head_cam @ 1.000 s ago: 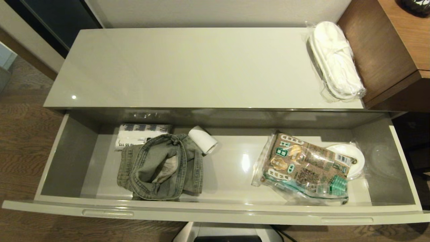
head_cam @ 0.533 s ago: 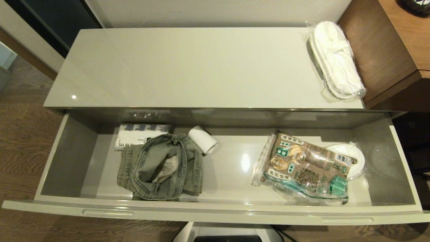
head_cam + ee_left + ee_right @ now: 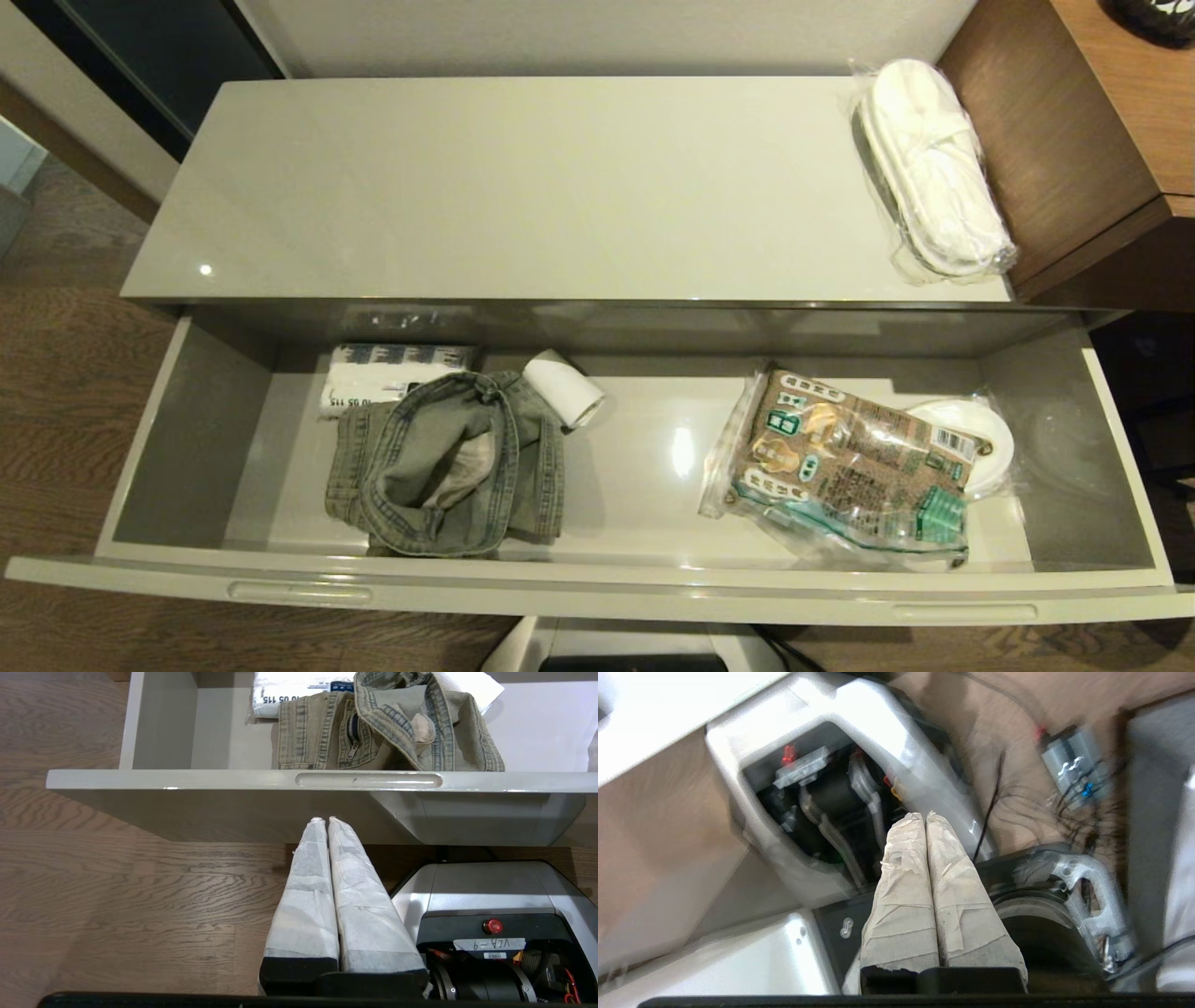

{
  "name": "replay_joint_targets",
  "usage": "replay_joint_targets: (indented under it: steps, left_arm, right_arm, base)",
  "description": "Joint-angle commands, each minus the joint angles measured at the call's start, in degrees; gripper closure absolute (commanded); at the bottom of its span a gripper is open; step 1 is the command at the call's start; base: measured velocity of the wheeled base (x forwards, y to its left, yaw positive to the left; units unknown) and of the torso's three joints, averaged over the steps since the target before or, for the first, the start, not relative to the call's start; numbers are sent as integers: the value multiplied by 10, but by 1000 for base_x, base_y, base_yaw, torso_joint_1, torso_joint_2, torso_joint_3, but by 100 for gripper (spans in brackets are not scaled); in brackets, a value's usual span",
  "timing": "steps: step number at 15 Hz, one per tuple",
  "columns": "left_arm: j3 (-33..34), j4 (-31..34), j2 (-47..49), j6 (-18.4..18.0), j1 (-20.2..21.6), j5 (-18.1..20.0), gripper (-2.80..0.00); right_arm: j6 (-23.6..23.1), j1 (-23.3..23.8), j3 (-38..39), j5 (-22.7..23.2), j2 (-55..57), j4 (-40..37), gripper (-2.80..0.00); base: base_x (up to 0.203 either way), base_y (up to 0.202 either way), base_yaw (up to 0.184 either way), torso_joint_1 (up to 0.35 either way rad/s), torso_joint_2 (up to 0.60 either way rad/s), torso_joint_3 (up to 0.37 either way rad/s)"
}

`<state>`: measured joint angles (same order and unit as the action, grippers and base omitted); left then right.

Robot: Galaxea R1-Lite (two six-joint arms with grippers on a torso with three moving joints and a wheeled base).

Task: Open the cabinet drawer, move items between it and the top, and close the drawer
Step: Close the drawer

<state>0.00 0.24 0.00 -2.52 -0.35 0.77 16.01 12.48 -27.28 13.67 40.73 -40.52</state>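
Your left gripper [image 3: 327,820] hangs below the pulled-out drawer front, wrapped fingers pressed together on nothing, over the wood floor [image 3: 117,882] beside the robot base [image 3: 490,896]. Your right gripper [image 3: 924,815] also has its fingers together and empty, pointing at the base's dark housing and loose cables; that view is smeared. Neither arm shows in the head view.

Largest first: the top [image 3: 523,187], a glossy pale slab, runs the cabinet's full width, with the brown wood desk [image 3: 1074,140] against its right end. You see the cabinet drawer [image 3: 597,583] standing wide open beneath it.

On the top, far right, the wrapped white slippers [image 3: 934,168] lie near the desk.

Inside the drawer: denim garment [image 3: 448,462] crumpled left of centre, close to the front wall. Brown printed packet [image 3: 845,467] at right, overlapping a white round item [image 3: 980,429] in clear wrap. White printed pack [image 3: 383,373] behind the denim, at the back. Small white paper roll [image 3: 565,387] just beside the garment's back right corner.
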Motion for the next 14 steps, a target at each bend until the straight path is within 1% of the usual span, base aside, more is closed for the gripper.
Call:
replay_joint_targets:
  steps: [1, 2, 4, 5, 7, 10, 12, 14]
  left_arm:
    - [0, 0, 1, 1, 0, 0, 0]
    - [0, 0, 1, 0, 0, 0, 0]
    - [0, 0, 1, 0, 0, 0, 0]
    - [0, 0, 1, 0, 0, 0, 0]
    - [0, 0, 1, 0, 0, 0, 0]
    - [0, 0, 1, 0, 0, 0, 0]
    - [0, 0, 1, 0, 0, 0, 0]
    - [0, 0, 1, 0, 0, 0, 0]
  right_arm:
    - [-1, -7, -13, 59, -1, 6, 0]
    - [-2, -9, -15, 103, -2, 13, 0]
    - [-1, -11, -8, 146, 2, 29, 0]
    - [-2, -12, 1, 157, 13, 46, 0]
    - [-3, -14, 21, 158, 55, 93, 0]
    - [-9, -25, 62, 149, 142, 200, 0]
    - [-11, -51, 84, 140, 197, 267, 0]
    - [-9, -76, 93, 138, 251, 314, 0]
  base:
    - [0, 0, 0, 0, 0, 0]
    - [0, 0, 0, 0, 0, 0]
    - [0, 0, 0, 0, 0, 0]
    - [0, 0, 0, 0, 0, 0]
    - [0, 0, 0, 0, 0, 0]
    - [0, 0, 0, 0, 0, 0]
    - [0, 0, 0, 0, 0, 0]
    - [0, 0, 0, 0, 0, 0]
